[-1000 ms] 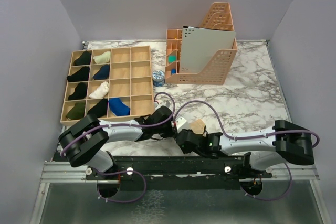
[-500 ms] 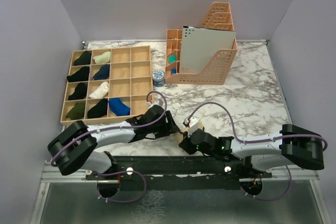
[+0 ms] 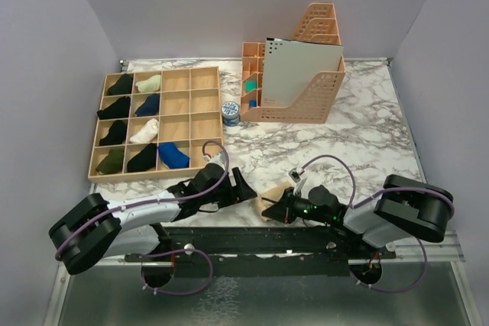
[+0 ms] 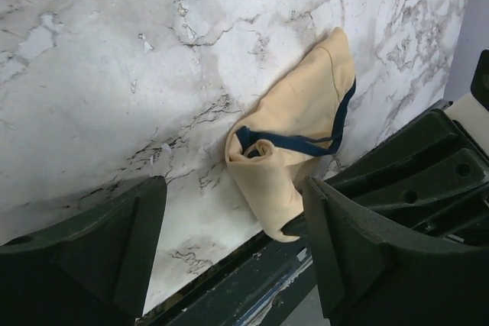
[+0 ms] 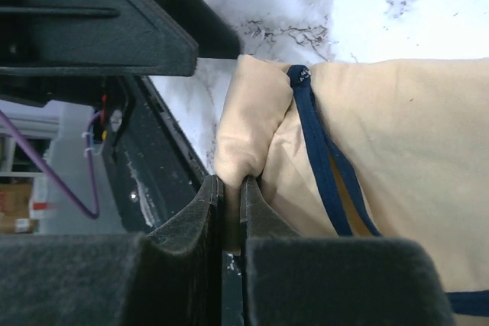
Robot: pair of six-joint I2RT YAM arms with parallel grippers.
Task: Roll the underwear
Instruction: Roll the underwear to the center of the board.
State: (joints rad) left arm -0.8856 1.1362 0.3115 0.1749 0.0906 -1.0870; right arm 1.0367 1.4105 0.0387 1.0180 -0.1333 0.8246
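Underwear [image 4: 294,139] partly rolled at near table [image 3: 367,143] edge, right gripper [image 5: 229,188] pinching its fold, left gripper [image 4: 233,196] wide open beside it

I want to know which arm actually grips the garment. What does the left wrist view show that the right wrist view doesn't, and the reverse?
Only the left wrist view shows most of the underwear, partly rolled, at the near edge of the marble table, with the left gripper open around it. Only the right wrist view shows the right gripper pinched shut on a fold of it. Both show cream fabric with navy trim.
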